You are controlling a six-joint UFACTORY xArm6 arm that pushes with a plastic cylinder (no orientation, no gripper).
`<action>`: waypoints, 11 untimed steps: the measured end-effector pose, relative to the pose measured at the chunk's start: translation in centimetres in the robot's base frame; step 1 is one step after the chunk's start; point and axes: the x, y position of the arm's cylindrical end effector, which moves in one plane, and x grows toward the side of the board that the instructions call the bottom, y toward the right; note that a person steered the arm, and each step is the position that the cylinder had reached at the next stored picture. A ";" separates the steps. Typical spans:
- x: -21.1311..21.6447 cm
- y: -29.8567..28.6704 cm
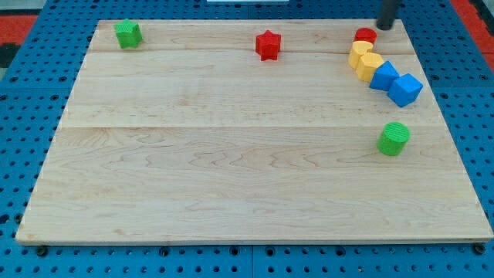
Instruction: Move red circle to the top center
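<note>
Single view, raised, angled down over wooden board point(247, 170), seemingly from its near edge

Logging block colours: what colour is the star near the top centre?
Red; the star shows clearly in the camera view.

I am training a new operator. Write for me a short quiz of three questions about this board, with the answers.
1. True or false: my tip is at the view's upper right, just right of the red circle.
2. Which block lies nearest the top center? A) red star B) green star C) green cylinder
3. Fill in: below the red circle run two yellow blocks, then two ____ blocks.

Key: 1 true; 2 A; 3 blue
</note>
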 end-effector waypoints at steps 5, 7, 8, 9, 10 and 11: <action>1.6 -11.9; -3.2 -4.8; -3.3 -5.2; -3.2 -5.3; -3.3 -7.5; -3.3 -9.9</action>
